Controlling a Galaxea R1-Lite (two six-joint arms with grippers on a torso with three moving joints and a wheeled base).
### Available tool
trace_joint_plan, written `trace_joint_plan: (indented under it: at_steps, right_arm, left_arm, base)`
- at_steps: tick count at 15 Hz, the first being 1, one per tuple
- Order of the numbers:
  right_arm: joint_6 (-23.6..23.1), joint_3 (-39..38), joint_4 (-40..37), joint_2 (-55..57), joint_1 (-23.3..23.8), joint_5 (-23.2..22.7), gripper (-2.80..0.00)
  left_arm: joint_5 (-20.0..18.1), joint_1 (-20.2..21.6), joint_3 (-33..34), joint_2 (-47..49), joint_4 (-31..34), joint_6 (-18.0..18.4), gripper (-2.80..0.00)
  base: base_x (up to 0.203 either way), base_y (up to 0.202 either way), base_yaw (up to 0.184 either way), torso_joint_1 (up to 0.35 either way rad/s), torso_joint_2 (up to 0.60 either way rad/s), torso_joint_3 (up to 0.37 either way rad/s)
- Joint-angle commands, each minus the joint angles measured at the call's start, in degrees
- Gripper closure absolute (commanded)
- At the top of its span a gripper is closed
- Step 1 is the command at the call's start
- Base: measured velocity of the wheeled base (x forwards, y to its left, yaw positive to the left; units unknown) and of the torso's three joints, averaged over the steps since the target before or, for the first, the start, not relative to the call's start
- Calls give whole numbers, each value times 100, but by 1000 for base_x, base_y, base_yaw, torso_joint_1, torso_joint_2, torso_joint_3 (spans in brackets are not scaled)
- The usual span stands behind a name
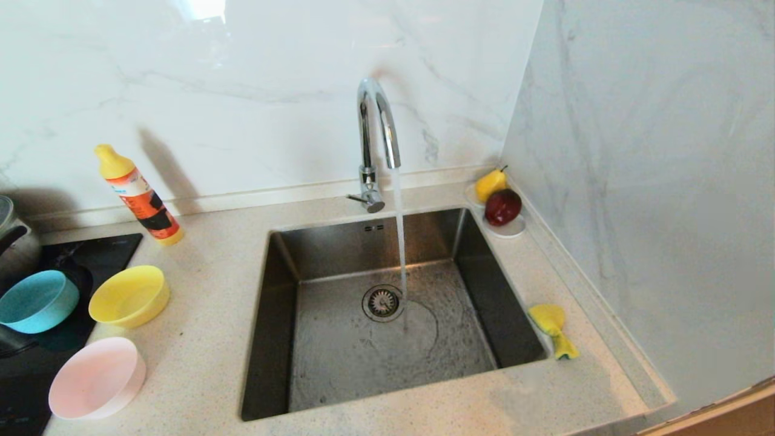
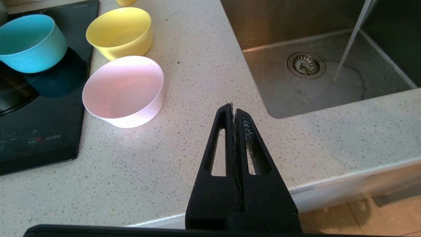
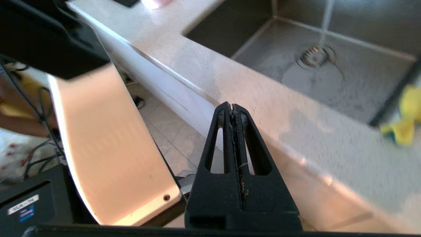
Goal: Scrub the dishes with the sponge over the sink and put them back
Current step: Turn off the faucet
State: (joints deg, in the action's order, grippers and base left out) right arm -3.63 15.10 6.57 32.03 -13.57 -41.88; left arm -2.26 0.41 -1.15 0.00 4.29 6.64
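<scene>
Both grippers, left gripper (image 2: 234,110) and right gripper (image 3: 232,108), are matte black wedges with two slotted windows. A copper-toned panel (image 3: 108,148) carries one screw at five o'clock.

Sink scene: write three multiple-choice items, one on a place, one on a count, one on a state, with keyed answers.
1. Where does the sponge lie?
A. on the counter right of the sink
B. in the basin
C. on the hob

2. How many bowls stand left of the sink?
A. two
B. three
C. four

3. What is the tap doing?
A. off
B. dripping
C. running

Answers: 1 A, it sits by the sink's right rim. 2 B, blue bowl, yellow bowl and pink bowl. 3 C, a steady stream lands beside the drain strainer.
</scene>
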Motion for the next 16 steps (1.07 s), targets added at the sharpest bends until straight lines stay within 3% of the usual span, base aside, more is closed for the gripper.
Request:
trace_joint_plan:
  at_steps: [1, 5, 9, 14, 16]
  right_arm:
    - [0, -173, -196, -701, 359, -42, 0]
    - [3, -584, -321, -1612, 933, 17, 0]
    - [-15, -955, -317, -2074, 1377, 692, 0]
    - [-105, -1268, -423, -3083, 1377, 2078, 0]
    - [-154, -1323, -331, -3206, 1375, 2876, 0]
  left_arm:
    - [-3, 2, 0, 8, 2, 4, 0]
    - [5, 2, 0, 9, 2, 4, 0]
    - [4, 2, 0, 0, 2, 4, 0]
    - [-3, 2, 0, 0, 2, 4, 0]
    - [-2, 2, 0, 9, 2, 4, 0]
  base:
    - [0, 0, 0, 0, 0, 0]
    - [0, 0, 0, 0, 0, 0]
    - [0, 0, 0, 0, 0, 0]
    - [0, 0, 0, 0, 0, 0]
    - [0, 0, 0, 0, 0, 0]
